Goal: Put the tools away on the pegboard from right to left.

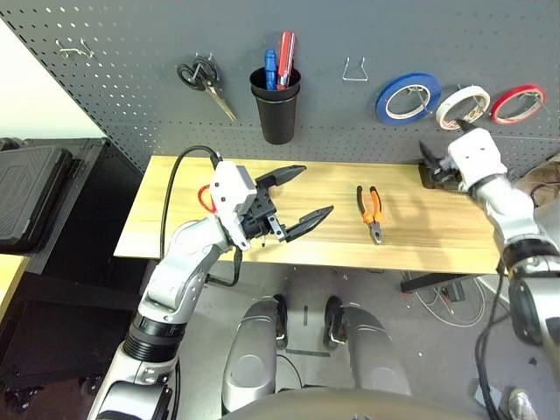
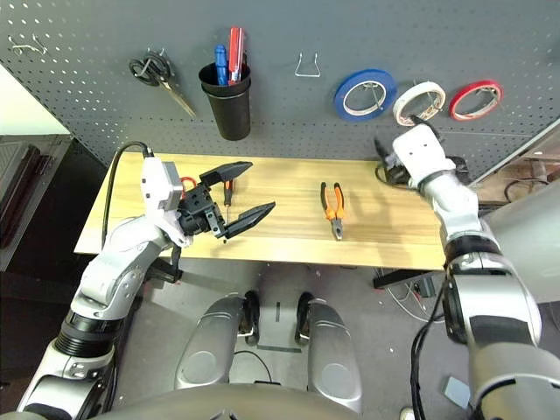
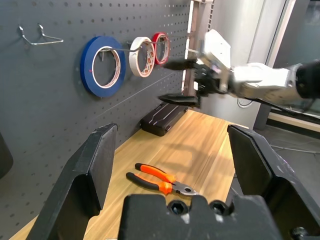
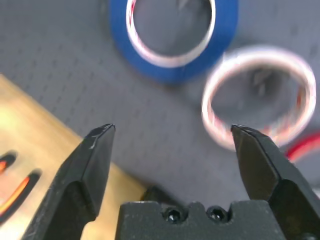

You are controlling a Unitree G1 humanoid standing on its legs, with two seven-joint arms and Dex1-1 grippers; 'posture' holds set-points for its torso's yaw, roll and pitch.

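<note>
- Orange and black, the pliers (image 1: 372, 214) lie flat on the table (image 1: 420, 245), to the right of the left gripper (image 1: 318, 188); their metal nose points near, their handles far, so the long axis runs roughly from the robot towards the pegboard (image 1: 175, 31).
- The left gripper has its fingers wide apart with nothing between them, aimed rightward at the pliers, across their long axis. It is the nearer of the two, and a short reach to the right looks like what a grasp would call for.
- The slim screwdriver (image 2: 228, 188) lies left of the pliers, behind the left gripper's fingers; the red-handled scissors (image 2: 188, 182) are further left, partly behind the left arm.
- The right gripper (image 4: 174, 129) is farther off, on the far right near the pegboard, its fingers apart and empty, just below the white tape roll (image 4: 217, 107).
- That roll hangs on the pegboard between the blue roll (image 1: 383, 105) and the red roll (image 1: 499, 111).
- Far of the pliers and slightly left, the bare hook (image 1: 354, 79) seems their likely place.
</note>
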